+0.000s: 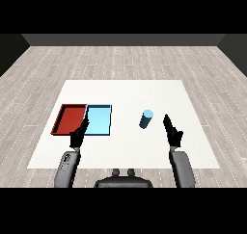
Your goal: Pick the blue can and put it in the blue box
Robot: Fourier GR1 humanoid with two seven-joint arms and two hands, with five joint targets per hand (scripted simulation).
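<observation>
A red tray [70, 119] is seen at the left of the white table [125, 91]. A light blue tray [99, 120] is laid right beside it, and the two trays touch along one side. The left hand [78, 134] is held over the near edges of both trays, with its fingers straight and nothing held in them. Further right, a blue can [146, 119] is found standing on the table, well apart from the trays and upright. The right hand [172, 130] is held near the can, on its right, not touching it. Its fingers are kept straight and nothing is held.
</observation>
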